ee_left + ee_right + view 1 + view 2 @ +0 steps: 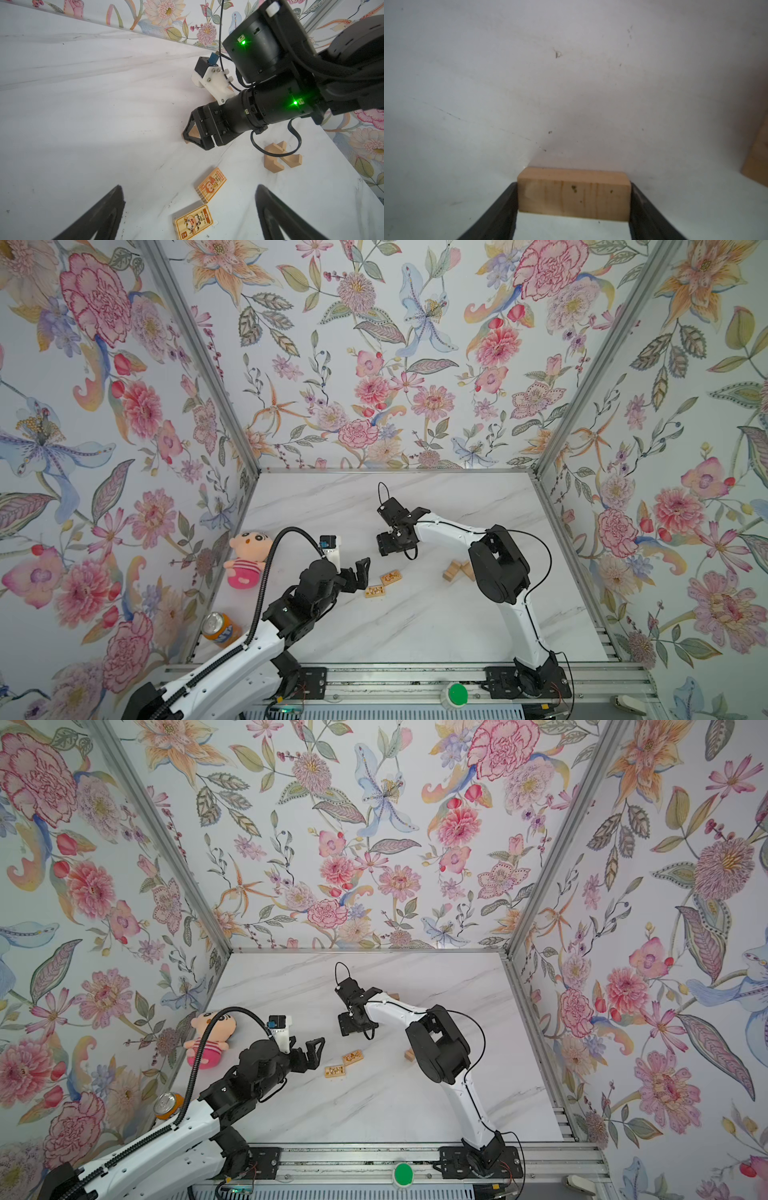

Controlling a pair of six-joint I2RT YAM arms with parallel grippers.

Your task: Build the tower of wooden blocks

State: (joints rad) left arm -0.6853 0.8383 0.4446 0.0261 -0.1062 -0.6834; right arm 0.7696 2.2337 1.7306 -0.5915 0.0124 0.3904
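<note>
Two wood blocks with printed cartoon faces (pixel 390 578) (pixel 375 591) lie flat mid-table, also in the left wrist view (pixel 211 185) (pixel 193 222). My left gripper (pixel 358 572) (pixel 189 187) hovers just left of them, open and empty. Farther back, my right gripper (pixel 387 546) (pixel 573 185) is shut on a plain wood block (pixel 574 195), held low over the table; the left wrist view shows that block (pixel 193 133) between the fingers. A loose cluster of plain blocks (pixel 457 570) (pixel 278 155) lies beside the right arm. No tower shows in any view.
A pink plush doll (pixel 245 558) lies at the left wall and an orange can (pixel 220 628) stands near the front left corner. One more plain block (pixel 394 996) peeks out behind the right arm. Flowered walls enclose three sides.
</note>
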